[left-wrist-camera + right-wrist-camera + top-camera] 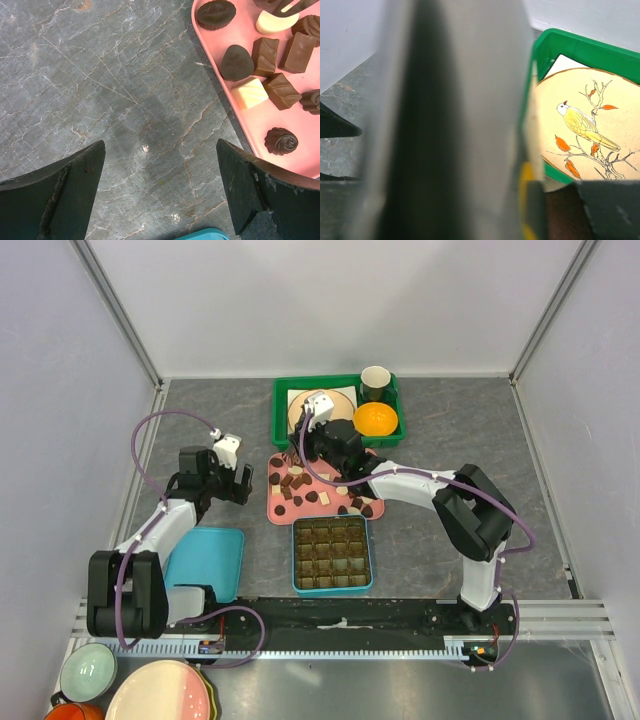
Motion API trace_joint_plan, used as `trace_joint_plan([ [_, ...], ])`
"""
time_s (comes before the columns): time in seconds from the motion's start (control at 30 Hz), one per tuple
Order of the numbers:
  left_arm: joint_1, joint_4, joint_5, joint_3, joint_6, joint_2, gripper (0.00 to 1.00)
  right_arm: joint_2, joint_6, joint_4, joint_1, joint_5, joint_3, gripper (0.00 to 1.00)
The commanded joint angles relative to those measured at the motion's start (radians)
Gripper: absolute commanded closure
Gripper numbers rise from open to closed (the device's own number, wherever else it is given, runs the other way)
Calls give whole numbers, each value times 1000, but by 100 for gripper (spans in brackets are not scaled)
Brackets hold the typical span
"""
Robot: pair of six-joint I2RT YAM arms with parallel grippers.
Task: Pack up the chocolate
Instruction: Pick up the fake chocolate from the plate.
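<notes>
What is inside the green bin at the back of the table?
A bird-painted plate, a dark cup and an orange round object. The right arm covers part of the plate.

This looked like a robotics lab test cell, where white panel walls (330, 300) and aluminium framing (118, 310) enclosed a grey table (200, 430), with a left arm (165, 525) and a right arm (470, 510) bolted to a rail (340, 618).
</notes>
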Motion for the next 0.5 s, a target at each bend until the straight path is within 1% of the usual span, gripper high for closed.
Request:
trace_joint_plan([
  [0.0,5,32,9,0,7,-28,1,10,-24,40,-4,-6,28,56],
  [0.47,5,-1,12,26,0,-52,1,38,-8,21,-14,-57,21,55],
])
